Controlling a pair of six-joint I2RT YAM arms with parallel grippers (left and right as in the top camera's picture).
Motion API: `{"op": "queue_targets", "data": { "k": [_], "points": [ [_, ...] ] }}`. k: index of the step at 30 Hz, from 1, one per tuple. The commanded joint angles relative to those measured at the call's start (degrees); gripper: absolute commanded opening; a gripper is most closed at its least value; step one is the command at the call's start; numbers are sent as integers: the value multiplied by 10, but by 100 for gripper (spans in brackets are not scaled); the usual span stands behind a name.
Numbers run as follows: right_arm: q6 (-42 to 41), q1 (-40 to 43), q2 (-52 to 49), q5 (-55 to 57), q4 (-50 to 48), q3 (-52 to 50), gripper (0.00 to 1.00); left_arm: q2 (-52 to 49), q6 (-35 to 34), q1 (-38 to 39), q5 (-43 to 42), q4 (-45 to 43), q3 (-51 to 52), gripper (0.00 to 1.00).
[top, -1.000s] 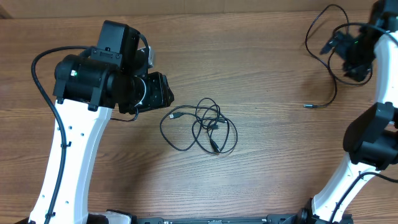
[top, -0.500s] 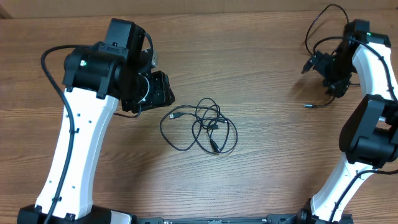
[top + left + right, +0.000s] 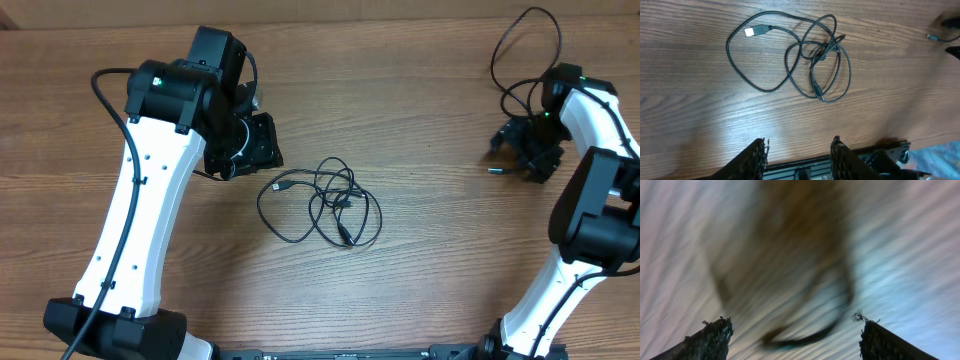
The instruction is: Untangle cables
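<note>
You're looking at a wooden table (image 3: 420, 290), grain running side to side, and it fills every view. Your left arm (image 3: 140, 220) reaches up from the near-left corner, white links with a black wrist, and bends in toward the middle. Your right arm (image 3: 600, 220) stands along the right edge, its wrist turned in at the far right.

The left gripper (image 3: 262, 148) hangs just left of the table's centre, off the wood. From its wrist camera the left gripper (image 3: 799, 150) shows both fingers at the bottom edge with a moderate gap and only bare wood between them, gripping nothing.

Over on the right, the right gripper (image 3: 525, 150) sits low over the far-right part of the table. Its own camera is badly smeared, but the right gripper (image 3: 795, 330) has its fingers spread wide, and a dark curved cord lies blurred on the wood ahead of them. I can't tell whether it touches either finger.

Now the tangled cables (image 3: 340, 197): thin black cords looped over each other at mid-table, just right of the left gripper and well apart from the right one. The wrist view gives you the knot (image 3: 822, 50) clearly.

A separate cable (image 3: 497, 55) loops at the far-right corner, beside the right gripper.

Smallest last: a USB plug (image 3: 751, 31) pokes out on the tangle's left side, and a small plug end (image 3: 495, 171) lies just left of the right gripper.
</note>
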State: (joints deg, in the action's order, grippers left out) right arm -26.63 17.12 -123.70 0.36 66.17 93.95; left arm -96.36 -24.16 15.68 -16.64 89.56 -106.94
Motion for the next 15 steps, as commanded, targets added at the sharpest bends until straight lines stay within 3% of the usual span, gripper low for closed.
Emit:
{"op": "queue_targets", "data": {
  "k": [1,8,11,15],
  "points": [
    [-38,38,2,97,-16,-1,83,-1,15,7,6,1,3,45],
    [-33,125,2,31,-74,42,80,-1,19,7,6,1,3,46],
    [-33,142,2,3,-47,103,75,-1,19,7,6,0,3,46],
    [-29,137,2,-7,30,242,79,-1,19,7,6,-7,3,47]
  ]
}}
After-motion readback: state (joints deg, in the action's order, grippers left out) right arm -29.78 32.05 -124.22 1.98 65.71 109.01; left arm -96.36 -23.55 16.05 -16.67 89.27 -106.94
